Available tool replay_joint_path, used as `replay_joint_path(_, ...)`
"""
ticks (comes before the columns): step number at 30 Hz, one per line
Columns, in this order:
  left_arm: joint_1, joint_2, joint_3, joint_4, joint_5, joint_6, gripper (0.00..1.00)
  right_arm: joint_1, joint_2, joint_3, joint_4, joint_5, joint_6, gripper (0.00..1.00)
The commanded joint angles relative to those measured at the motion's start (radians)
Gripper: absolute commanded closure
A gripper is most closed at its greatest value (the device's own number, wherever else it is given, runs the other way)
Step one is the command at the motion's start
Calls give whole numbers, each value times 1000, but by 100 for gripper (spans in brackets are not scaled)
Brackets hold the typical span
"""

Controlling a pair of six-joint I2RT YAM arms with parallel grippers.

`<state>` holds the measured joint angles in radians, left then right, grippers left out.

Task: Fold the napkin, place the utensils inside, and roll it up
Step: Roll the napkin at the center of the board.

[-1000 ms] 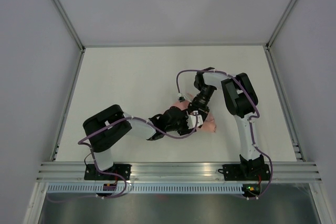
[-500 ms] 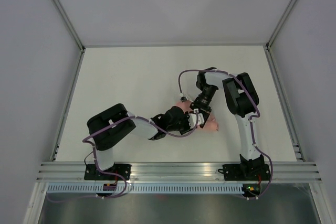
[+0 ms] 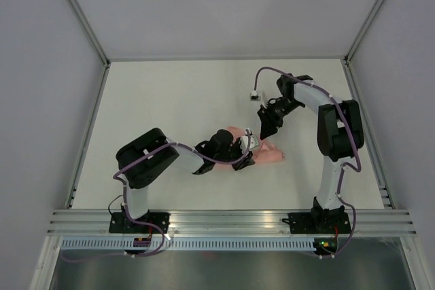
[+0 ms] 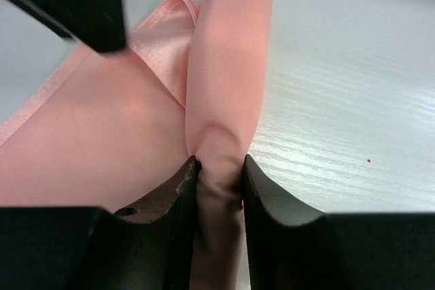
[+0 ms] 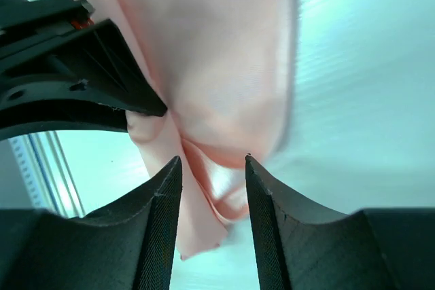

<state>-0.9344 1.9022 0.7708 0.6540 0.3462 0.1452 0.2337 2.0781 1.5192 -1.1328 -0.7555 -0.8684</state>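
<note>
The pale pink napkin point(image 3: 269, 155) lies bunched and partly rolled on the white table, just right of centre. My left gripper point(image 3: 245, 149) is at the middle of the napkin's near edge. In the left wrist view it point(image 4: 219, 168) is shut on a rolled fold of the napkin point(image 4: 224, 66). My right gripper point(image 3: 264, 129) hangs just behind the napkin. In the right wrist view it point(image 5: 213, 162) is open, with the napkin point(image 5: 217, 52) below it and apart from its fingers point(image 5: 160, 195). The utensils are hidden or out of view.
The white table point(image 3: 170, 113) is bounded by grey walls on three sides. An aluminium rail point(image 3: 231, 221) with both arm bases runs along the near edge. Purple cables loop off each arm.
My right gripper has opened, let go of the napkin and drawn back toward the far right. My left gripper has closed on the napkin's rolled fold and shifted slightly forward.
</note>
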Motion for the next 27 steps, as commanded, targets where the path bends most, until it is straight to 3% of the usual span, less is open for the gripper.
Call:
replay_joint_path(1,26,58,-16,-145,125,-117,98,-83,-131,-37,182,-134,74,52)
replay_joint_path(6,97,86,16,-185,249,-196,98,-168,-271,-146,280,-188,-3,51)
replay_joint_path(13,164,161,82,-255,384,-269,98,-148,-501,-434,352,-140,-257,44)
replay_joint_path(16,175,195,128,-309,411,-282,98,-87,-577,-537,393,-85,-311,42)
replay_joint_path(21,183,236,170,-349,419,-297,98,79,-705,-762,660,91,-267,35)
replay_joint_path(27,187,255,188,-384,428,-300,98,187,-704,-844,809,191,-235,33)
